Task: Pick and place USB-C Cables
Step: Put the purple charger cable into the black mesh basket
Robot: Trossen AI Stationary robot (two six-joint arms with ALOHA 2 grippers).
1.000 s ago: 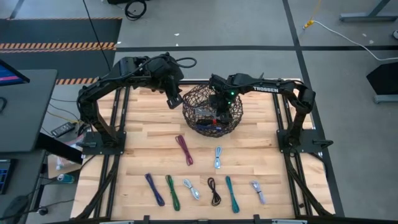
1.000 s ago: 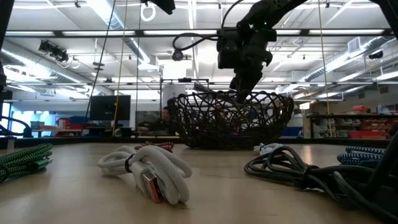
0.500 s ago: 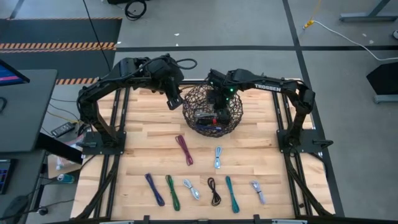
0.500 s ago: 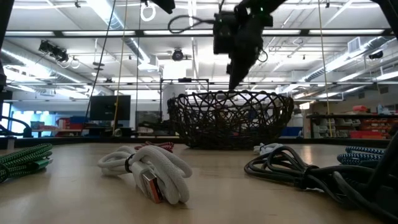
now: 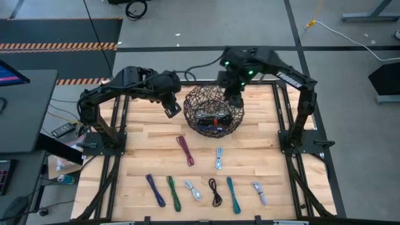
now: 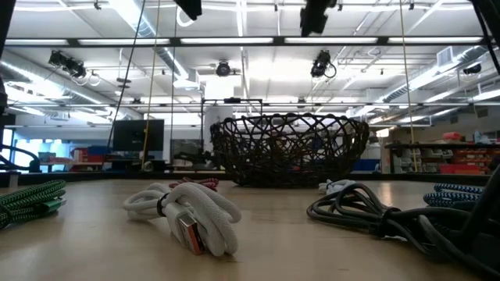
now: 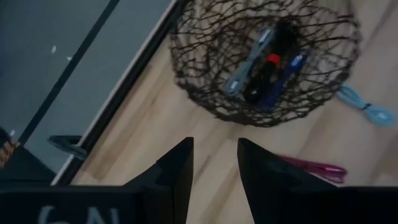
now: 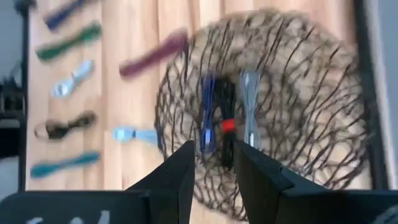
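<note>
A dark wire basket (image 5: 214,112) stands at the table's far middle. In it lie a silver, a black and a blue USB-C cable (image 7: 266,65). Several more cables lie on the wood: magenta (image 5: 185,150), light blue (image 5: 219,158), and a near row with purple (image 5: 155,189), green (image 5: 173,192) and teal (image 5: 233,194). My left gripper (image 5: 173,110) hangs open just left of the basket, nothing between its fingers (image 7: 214,168). My right gripper (image 5: 232,97) is open high over the basket's far rim, also with nothing in it (image 8: 214,168).
In the low view a white cable bundle (image 6: 187,212) and a black one (image 6: 375,212) lie close to the camera, with the basket (image 6: 289,148) behind them. The magenta and light blue cables lie between the basket and the near row. The arms' frames stand along the left and right edges.
My right gripper has risen straight up out of the basket, from among the cables inside to well above the rim, and holds nothing. The silver cable has dropped down into the basket. My left gripper has shifted a little toward the table's near edge beside the basket.
</note>
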